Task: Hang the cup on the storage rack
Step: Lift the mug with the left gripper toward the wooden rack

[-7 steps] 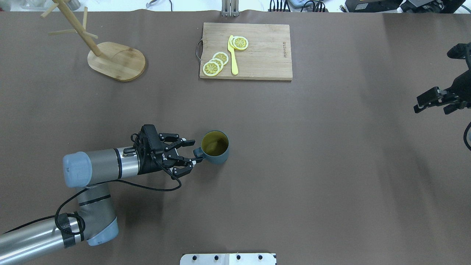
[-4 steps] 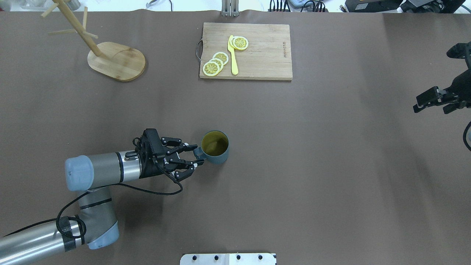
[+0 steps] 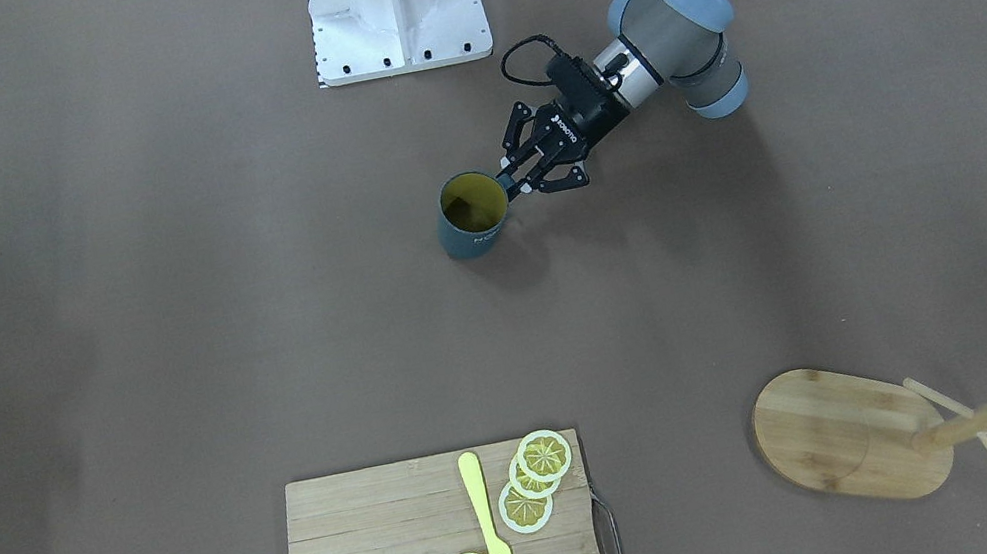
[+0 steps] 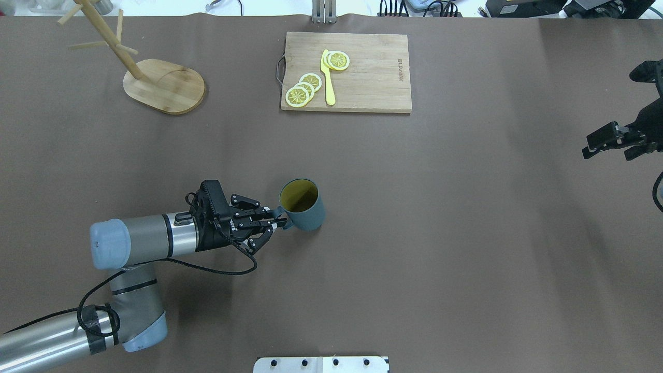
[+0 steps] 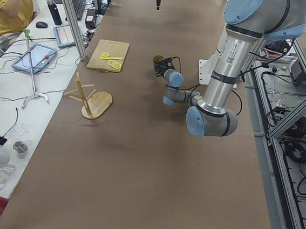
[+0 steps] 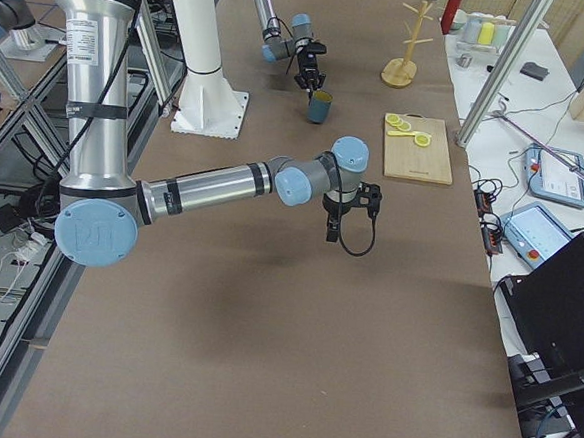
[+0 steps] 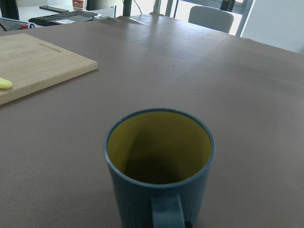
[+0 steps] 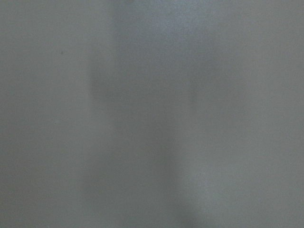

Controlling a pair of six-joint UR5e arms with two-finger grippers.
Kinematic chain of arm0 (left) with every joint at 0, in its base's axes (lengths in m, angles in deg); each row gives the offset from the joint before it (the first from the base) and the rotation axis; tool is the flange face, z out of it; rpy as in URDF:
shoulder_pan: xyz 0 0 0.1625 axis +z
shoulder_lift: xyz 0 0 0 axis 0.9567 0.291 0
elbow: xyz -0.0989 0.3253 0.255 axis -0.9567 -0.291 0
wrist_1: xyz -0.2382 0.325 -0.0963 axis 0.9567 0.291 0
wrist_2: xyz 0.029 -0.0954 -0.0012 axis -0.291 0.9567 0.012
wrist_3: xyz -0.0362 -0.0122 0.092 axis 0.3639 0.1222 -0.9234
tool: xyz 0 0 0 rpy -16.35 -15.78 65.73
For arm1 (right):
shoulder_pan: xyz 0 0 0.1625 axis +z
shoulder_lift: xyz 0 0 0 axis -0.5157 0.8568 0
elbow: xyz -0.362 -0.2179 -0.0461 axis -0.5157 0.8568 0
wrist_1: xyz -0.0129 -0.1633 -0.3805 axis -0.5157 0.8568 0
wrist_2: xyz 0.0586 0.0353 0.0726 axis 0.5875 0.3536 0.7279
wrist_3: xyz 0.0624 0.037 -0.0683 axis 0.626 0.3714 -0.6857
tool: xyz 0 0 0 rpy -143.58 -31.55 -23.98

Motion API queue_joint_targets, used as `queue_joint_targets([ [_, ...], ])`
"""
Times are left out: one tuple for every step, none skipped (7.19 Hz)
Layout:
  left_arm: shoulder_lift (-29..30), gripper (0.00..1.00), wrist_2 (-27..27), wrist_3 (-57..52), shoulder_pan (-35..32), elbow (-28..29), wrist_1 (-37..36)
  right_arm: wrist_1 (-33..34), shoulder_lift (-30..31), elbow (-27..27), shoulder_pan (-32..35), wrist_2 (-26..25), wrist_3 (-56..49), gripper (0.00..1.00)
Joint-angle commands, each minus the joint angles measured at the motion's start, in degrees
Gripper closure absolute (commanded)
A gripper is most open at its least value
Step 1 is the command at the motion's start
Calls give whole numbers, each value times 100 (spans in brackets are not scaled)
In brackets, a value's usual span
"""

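Observation:
The slate-blue cup (image 4: 306,216) with a yellow-olive inside stands mid-table, its handle toward my left arm. It also shows in the front view (image 3: 471,232) and fills the left wrist view (image 7: 159,190), handle at the bottom edge. My left gripper (image 4: 282,223) is shut on the cup's handle, also seen in the front view (image 3: 510,185). The cup looks slightly tilted. The bamboo storage rack (image 4: 164,85) stands at the far left, with nothing on its pegs (image 3: 986,419). My right gripper (image 4: 608,140) hovers at the table's right edge; it is open.
A cutting board (image 4: 373,77) with lemon slices (image 4: 303,89) and a yellow knife (image 4: 328,77) lies at the far middle. The white robot base plate (image 3: 394,0) is on the near side. A person sits beyond the table's far side (image 5: 9,3).
My left gripper's fingers have closed together on the cup's handle. The cup's rim has shifted slightly toward the gripper. The right arm has hardly moved.

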Motion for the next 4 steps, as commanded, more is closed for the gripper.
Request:
queue_joint_targets([
  [7, 100, -34, 1215, -436, -26, -13, 0, 32, 0, 32, -37, 0, 0],
  [16, 100, -60, 1910, -631, -26, 4, 0, 85, 0, 67, -38, -9, 0],
  [-1, 100, -61, 3065, -955, -18, 257, -18, 172, -8, 128, -12, -26, 0],
  [-10, 100, -52, 4234, -1289, -9, 355, -44, 313, -8, 225, 6, -105, 0],
])
